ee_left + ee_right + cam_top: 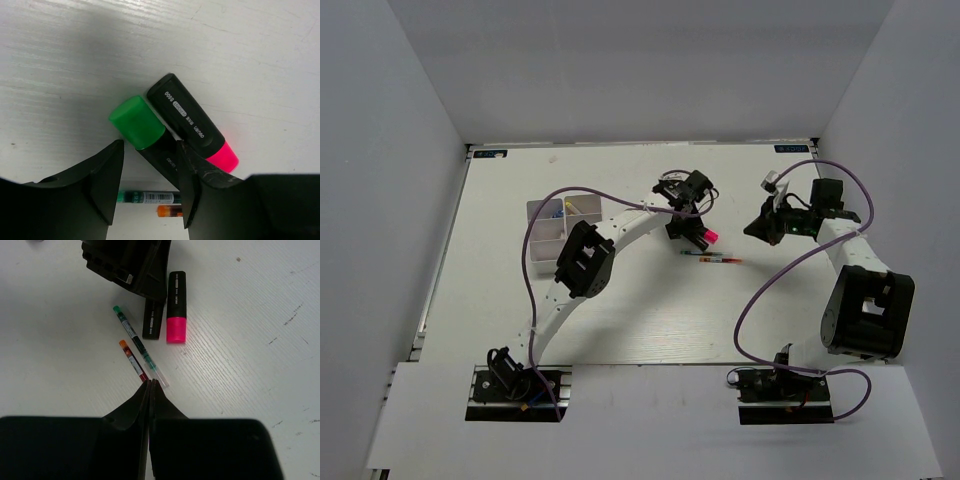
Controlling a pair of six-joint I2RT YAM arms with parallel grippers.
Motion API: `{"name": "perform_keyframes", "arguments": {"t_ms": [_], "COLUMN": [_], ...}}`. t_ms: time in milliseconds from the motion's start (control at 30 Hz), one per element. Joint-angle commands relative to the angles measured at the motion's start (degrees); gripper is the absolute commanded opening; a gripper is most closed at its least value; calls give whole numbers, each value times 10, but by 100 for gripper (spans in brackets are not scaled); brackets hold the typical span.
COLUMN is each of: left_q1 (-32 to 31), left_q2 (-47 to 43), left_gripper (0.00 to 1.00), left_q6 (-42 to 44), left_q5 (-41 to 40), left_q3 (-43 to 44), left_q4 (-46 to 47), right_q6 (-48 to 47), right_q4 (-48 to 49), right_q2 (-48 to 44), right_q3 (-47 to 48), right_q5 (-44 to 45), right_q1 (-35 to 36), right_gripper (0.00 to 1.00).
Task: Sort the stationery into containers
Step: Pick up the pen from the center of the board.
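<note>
Straddling left gripper (149,145): jaws spread, one finger on each side of the green highlighter; a sliver of table (75,60) shows by the 9 o'clock finger, so nothing is pinched yet.
Green highlighter (137,122): lies flat, and in the left wrist view its long axis runs from the cap at 11 o'clock to the body at 5 o'clock, passing between the fingers. The jaws cross it at a slant.
Pink highlighter (190,120): parallel, just beside the green one on its 2 o'clock side. The 3 o'clock finger sits between the two, and I cannot tell whether it touches.
Thin pens: green pen (145,197) and orange pen (167,211) lie side by side at 6 o'clock, below the fingers.
Right gripper (151,382): pressed together, empty, at 3 o'clock of the left one from above.
Nearer arm: the left, probably.
Tray (532,215): at 9 o'clock of the left gripper from above, well apart.
</note>
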Motion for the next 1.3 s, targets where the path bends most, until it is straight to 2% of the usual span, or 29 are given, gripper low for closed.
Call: {"name": "perform_keyframes", "arguments": {"t_ms": [0,300,367,567,667,867,1000,1100,1133,1267], "left_q1": [-3,-3,-3,9,9,9,9,9,9,9], "left_q2": [-2,-44,-51,-88,-96,-66,-66,-66,-66,-90], "left_gripper": [57,57,57,57,57,59,53,40,31,10], "left_q6": [12,19,25,25,25,30,35,41,41,51], "left_q5": [2,-3,-24,-30,-30,-23,-23,-12,-12,-7], "left_q3": [12,-98,-112,-216,-222,-162,-177,-177,-177,-183], "left_q4": [-47,-77,-90,-81,-70,-94,-81,-76,-76,-76], "right_q6": [-16,-38,-41,-62,-64,-74,-81,-83,-83,-95], "right_q4": [-18,-39,-46,-64,-64,-79,-81,-86,-89,-97], "right_q2": [1,-1,0,-2,-2,-2,-4,-2,-2,-2], "right_q3": [7,6,5,1,2,6,0,2,2,3], "right_q5": [-33,-55,-60,-64,-66,-71,-69,-72,-76,-76], "right_q1": [-6,-13,-14,-16,-16,-16,-16,-17,-17,-17], "right_gripper": [2,2,2,2,2,2,2,2,2,2]}}
